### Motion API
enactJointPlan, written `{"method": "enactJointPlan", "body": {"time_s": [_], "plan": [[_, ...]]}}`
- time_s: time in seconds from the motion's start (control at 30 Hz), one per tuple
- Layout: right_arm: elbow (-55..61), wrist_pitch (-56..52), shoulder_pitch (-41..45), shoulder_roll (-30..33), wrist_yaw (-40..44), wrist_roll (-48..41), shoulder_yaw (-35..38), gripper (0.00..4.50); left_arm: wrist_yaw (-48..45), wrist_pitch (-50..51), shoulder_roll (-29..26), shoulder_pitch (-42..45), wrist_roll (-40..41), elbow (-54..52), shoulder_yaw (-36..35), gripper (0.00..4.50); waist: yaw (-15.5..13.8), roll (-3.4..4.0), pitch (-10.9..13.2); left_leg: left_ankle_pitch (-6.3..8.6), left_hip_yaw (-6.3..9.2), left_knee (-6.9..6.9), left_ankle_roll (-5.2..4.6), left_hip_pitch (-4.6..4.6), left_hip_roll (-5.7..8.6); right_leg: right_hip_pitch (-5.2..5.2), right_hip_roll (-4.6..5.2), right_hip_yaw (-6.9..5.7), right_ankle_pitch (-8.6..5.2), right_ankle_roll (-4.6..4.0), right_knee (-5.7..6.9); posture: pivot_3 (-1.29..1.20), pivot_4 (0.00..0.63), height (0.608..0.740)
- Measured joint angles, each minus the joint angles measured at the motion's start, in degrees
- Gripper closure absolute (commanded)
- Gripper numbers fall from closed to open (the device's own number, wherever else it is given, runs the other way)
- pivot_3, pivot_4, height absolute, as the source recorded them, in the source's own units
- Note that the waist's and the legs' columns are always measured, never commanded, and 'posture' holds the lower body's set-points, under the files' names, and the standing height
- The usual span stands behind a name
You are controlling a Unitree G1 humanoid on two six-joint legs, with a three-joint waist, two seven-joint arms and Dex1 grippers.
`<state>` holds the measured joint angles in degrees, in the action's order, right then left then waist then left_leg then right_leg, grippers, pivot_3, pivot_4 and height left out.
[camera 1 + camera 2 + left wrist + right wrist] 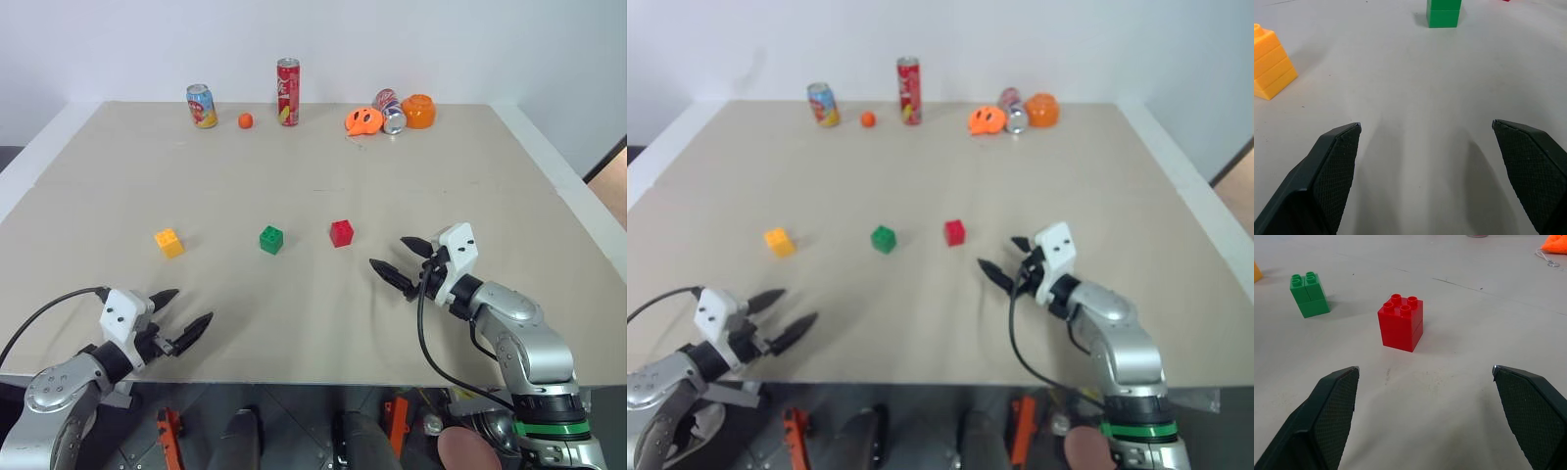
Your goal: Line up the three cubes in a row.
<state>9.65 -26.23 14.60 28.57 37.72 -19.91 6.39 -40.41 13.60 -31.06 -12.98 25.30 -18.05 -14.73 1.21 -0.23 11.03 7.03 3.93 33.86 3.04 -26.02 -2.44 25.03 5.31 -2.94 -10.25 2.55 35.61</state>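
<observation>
Red cube studs, right wrist view

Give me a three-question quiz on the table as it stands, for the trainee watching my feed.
1. True or false: the left end effector holds the yellow cube.
2. Which cube sits between the other two? A) yellow B) green C) red
3. Fill in: the cube nearest the right end effector is the ____ one.

Key:
1. False. Both end effectors are open and empty; the yellow cube rests on the table, apart from the fingers.
2. B. The green cube lies between yellow and the red cube.
3. Red.
</observation>
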Motion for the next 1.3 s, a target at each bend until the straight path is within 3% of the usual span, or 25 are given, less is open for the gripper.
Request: {"method": "enactJointPlan", "body": {"time_s": [0.27,0.4,0.67,0.9,1.3], "plan": [[-1.0,0.7,3.7,0.0,0.3,3.5,-6.0,0.00,-2.8,-5.0,2.3,4.5,2.6,-1.6,0.2,0.06,0.0,-0.03,0.0,0.03,-0.19,0.21,0.05,0.00,-0.13,-0.02,-0.05,0.02,0.06,-0.09,0.00,0.00,0.150,0.740],[-2.3,-0.5,4.3,-0.5,-4.1,7.0,-6.8,0.00,-5.3,-6.7,2.3,3.6,2.8,-1.6,0.6,0.06,0.0,-0.04,0.0,0.03,-0.44,0.32,0.04,-0.03,-0.22,0.01,-0.05,0.11,0.07,-0.09,0.00,0.00,0.150,0.740],[-2.2,-5.5,7.2,-4.9,-10.9,10.3,-9.1,0.00,-15.1,-12.4,-0.9,7.3,1.9,-1.7,6.6,0.06,0.0,-0.04,0.0,0.00,-0.58,0.34,0.00,-0.05,-0.23,0.05,-0.05,0.25,0.08,-0.08,0.00,0.00,0.150,0.740],[-2.8,-6.7,9.5,-9.4,-13.6,10.9,-10.5,0.00,-18.3,-14.8,-1.2,14.1,0.9,2.5,9.7,0.06,0.0,-0.04,0.0,-0.03,-0.60,0.35,-0.05,-0.03,-0.23,0.08,-0.13,0.36,0.28,0.13,0.09,0.00,0.150,0.740],[-7.7,-6.8,10.7,-13.5,-17.0,13.5,-11.6,0.00,-20.0,-17.7,-0.5,16.1,-0.2,5.8,12.1,0.06,0.0,-0.04,0.0,-0.03,-0.63,0.35,-0.05,0.01,-0.24,0.18,-0.16,0.48,0.30,0.15,0.37,0.00,0.150,0.740]]}}
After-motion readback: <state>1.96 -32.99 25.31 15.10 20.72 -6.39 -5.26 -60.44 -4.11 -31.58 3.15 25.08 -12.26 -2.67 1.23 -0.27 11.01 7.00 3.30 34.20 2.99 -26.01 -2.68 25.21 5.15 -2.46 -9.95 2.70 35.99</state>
